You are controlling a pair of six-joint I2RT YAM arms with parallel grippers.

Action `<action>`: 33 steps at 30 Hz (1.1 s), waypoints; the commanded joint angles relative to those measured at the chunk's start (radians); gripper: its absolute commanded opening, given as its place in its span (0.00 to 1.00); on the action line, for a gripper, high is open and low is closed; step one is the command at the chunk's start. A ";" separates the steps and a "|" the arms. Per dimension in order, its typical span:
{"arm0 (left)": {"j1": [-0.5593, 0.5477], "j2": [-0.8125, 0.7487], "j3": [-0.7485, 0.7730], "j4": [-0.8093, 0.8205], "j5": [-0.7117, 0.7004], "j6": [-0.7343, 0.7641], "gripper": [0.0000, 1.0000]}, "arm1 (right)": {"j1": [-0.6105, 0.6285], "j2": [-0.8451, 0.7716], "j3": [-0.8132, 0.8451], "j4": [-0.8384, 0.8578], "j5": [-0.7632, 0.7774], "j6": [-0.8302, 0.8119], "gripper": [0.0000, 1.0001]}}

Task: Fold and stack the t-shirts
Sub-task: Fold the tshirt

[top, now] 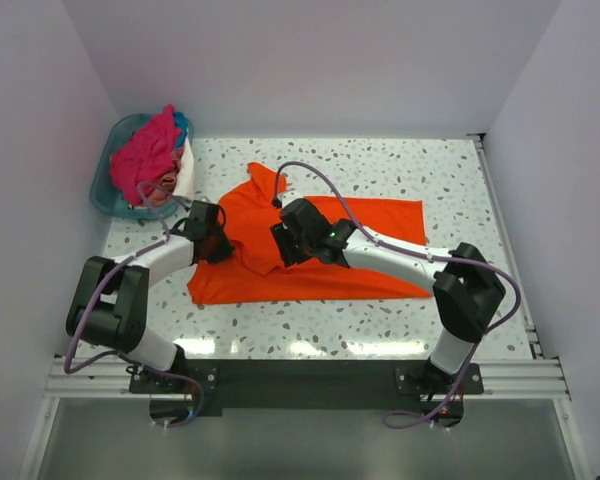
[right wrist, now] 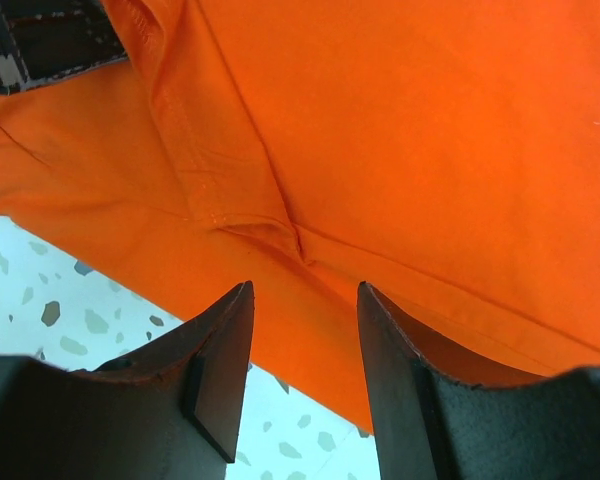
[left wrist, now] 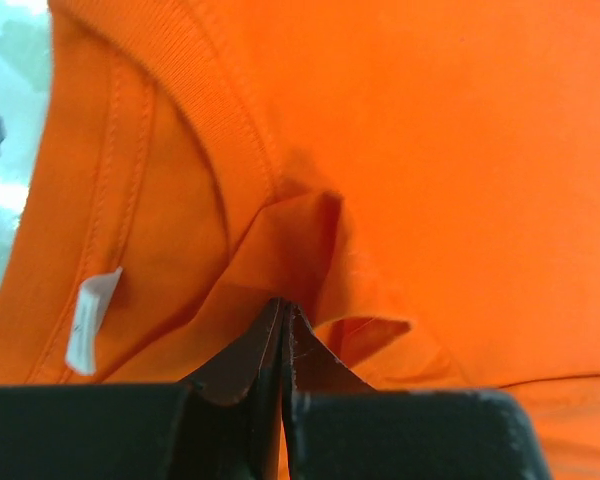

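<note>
A bright orange t-shirt (top: 380, 225) lies spread across the speckled table (top: 380, 320). In the left wrist view its ribbed collar (left wrist: 220, 130) and small white neck label (left wrist: 92, 320) show. My left gripper (top: 218, 246) sits at the shirt's left side, near the neck. It (left wrist: 283, 306) is shut on a puckered fold of the orange cloth. My right gripper (top: 282, 246) hovers over the shirt's middle. It (right wrist: 302, 292) is open, jaws straddling the cloth just below a seam junction (right wrist: 292, 236) near the shirt's edge.
A teal basket (top: 104, 190) stands at the back left corner, holding a magenta-pink shirt (top: 145, 155) with bits of blue (top: 183, 125) and white (top: 187, 172) cloth. White walls close in the left, back and right. Bare speckled table (right wrist: 40, 310) shows beside the orange hem.
</note>
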 commanded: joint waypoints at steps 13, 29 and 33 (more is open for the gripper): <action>-0.008 0.153 0.146 0.254 0.160 -0.010 0.14 | 0.006 0.068 0.074 0.041 0.042 -0.028 0.49; 0.004 0.194 0.242 0.232 0.114 -0.043 0.15 | -0.028 0.096 0.109 -0.011 0.137 -0.028 0.53; 0.024 0.180 0.290 0.221 0.114 -0.016 0.20 | -0.169 0.093 0.104 -0.019 0.020 0.004 0.53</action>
